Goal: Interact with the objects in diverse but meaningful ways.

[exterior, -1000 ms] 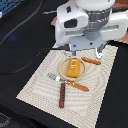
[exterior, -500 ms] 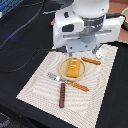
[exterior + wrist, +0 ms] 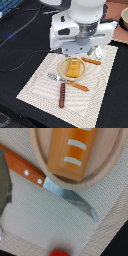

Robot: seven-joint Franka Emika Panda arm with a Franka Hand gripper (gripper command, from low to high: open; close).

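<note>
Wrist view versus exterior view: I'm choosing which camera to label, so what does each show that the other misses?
Only the wrist view shows a knife blade with its orange handle close up, and a red item at the frame edge. Only the exterior view shows the arm, a fork, a dark brown stick and the whole placemat. Both show the orange ridged block on its round plate. The claw's state is not visible.

Black table (image 3: 20,55) — striped placemat (image 3: 45,80) on it; bowl (image 3: 123,19) too.
</note>
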